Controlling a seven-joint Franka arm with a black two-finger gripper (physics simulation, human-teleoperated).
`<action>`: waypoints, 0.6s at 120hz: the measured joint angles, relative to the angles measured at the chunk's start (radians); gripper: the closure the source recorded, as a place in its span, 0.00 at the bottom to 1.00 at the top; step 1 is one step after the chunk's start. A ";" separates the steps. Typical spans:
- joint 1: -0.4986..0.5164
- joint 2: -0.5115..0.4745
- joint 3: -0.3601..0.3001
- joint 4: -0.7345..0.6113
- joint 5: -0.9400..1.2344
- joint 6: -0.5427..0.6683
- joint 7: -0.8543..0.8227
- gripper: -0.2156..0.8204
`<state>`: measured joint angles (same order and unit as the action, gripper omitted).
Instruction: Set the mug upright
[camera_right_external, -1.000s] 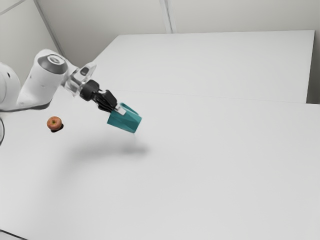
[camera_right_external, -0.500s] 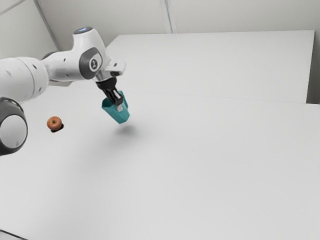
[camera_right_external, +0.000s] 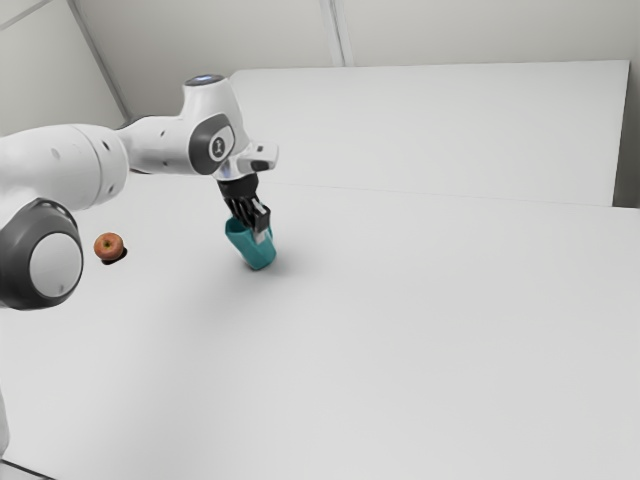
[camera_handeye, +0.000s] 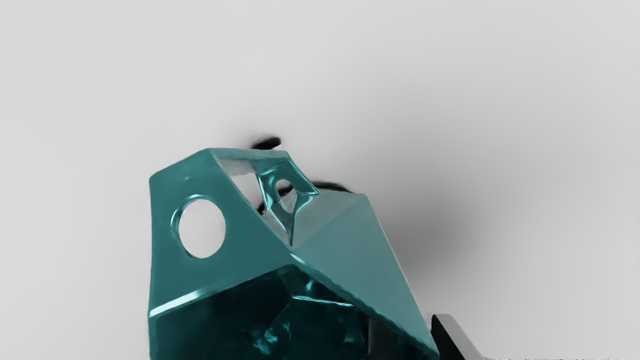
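The black two-finger gripper (camera_right_external: 259, 233) is closed on the wall of the teal faceted mug (camera_right_external: 249, 248), one finger inside the mouth and the other against the outside, well apart from the red apple (camera_right_external: 108, 246) and to the exterior view's right of it. The mug tilts, its mouth upward and leaning toward the apple, its base lower and farther from that fruit; whether the base touches the white tabletop (camera_right_external: 330, 370) I cannot tell. In the wrist view, a round hole pierces the mug's flat-sided handle (camera_handeye: 165, 260).
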<state>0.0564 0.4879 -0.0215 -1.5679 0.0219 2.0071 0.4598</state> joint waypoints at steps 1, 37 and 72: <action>0.000 0.001 0.000 0.000 0.000 -0.002 -0.002 0.80; -0.007 -0.001 0.002 0.067 0.001 -0.050 -0.055 0.36; -0.005 -0.102 -0.040 0.266 0.005 -0.244 -0.095 0.25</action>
<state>0.0509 0.3859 -0.0614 -1.3021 0.0266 1.7635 0.3648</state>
